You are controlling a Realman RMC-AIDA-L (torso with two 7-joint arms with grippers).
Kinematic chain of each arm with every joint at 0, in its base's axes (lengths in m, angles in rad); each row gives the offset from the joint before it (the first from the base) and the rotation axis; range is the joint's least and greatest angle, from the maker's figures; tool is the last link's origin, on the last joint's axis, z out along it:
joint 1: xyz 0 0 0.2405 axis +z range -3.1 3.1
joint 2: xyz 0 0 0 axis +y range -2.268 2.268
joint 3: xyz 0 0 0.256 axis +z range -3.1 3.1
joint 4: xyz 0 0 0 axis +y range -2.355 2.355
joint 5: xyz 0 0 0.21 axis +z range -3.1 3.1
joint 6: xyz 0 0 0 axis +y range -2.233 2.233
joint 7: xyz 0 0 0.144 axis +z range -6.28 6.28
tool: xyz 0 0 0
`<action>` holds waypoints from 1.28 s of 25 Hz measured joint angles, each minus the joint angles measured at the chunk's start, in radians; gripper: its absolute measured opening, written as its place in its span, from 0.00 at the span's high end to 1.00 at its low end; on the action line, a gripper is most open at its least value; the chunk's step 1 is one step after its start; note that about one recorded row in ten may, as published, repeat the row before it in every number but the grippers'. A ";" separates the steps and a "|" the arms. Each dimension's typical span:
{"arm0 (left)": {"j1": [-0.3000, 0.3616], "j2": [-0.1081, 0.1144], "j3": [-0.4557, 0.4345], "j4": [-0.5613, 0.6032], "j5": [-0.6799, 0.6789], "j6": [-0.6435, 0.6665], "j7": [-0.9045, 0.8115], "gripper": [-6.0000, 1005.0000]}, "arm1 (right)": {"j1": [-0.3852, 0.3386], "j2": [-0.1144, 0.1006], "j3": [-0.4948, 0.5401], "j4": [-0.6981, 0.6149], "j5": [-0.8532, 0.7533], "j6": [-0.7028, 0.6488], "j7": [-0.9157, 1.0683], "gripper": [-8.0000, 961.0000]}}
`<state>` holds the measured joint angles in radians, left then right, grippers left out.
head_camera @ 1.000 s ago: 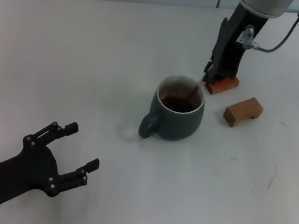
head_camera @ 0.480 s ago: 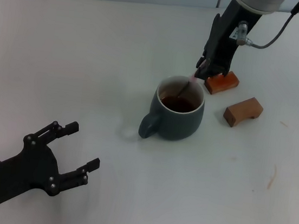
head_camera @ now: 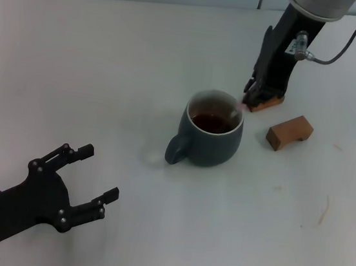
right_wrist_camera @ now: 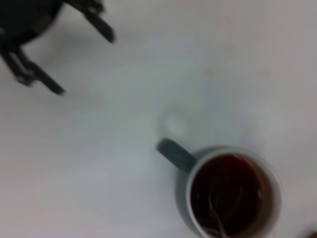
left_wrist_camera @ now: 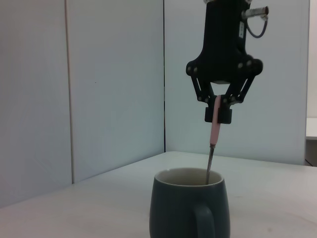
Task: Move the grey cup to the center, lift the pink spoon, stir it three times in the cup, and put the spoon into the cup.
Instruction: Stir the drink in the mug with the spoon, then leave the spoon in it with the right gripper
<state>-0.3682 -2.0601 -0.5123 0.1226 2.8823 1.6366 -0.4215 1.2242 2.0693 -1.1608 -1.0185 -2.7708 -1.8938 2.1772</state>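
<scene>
The grey cup (head_camera: 211, 137) stands mid-table, handle toward the near left, with dark reddish liquid inside. My right gripper (head_camera: 252, 94) hangs just beyond the cup's far right rim, shut on the pink spoon (head_camera: 239, 105). The spoon slants down into the cup. In the left wrist view the right gripper (left_wrist_camera: 218, 113) pinches the spoon's pink handle (left_wrist_camera: 215, 130) above the cup (left_wrist_camera: 190, 209). In the right wrist view the spoon's metal bowl (right_wrist_camera: 217, 216) sits in the liquid of the cup (right_wrist_camera: 194, 171). My left gripper (head_camera: 99, 173) is open and empty near the table's front left.
Two brown wooden blocks lie right of the cup: one (head_camera: 265, 103) partly behind the right gripper, one (head_camera: 289, 132) nearer. The right arm's cable (head_camera: 330, 54) loops out to the right. The left gripper (right_wrist_camera: 85, 64) also shows in the right wrist view.
My right gripper swung left over the cup's far rim, then back to the right, sweeping the spoon through the liquid. The cup and left arm have not moved.
</scene>
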 joint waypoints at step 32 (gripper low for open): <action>-0.002 0.000 0.000 0.003 0.000 0.008 -0.013 0.14 | -0.002 0.002 0.010 0.025 -0.045 0.061 0.006 0.88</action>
<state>-0.3697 -2.0601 -0.5124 0.1258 2.8824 1.6443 -0.4342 1.2227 2.0708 -1.1506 -0.9938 -2.8161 -1.8327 2.1832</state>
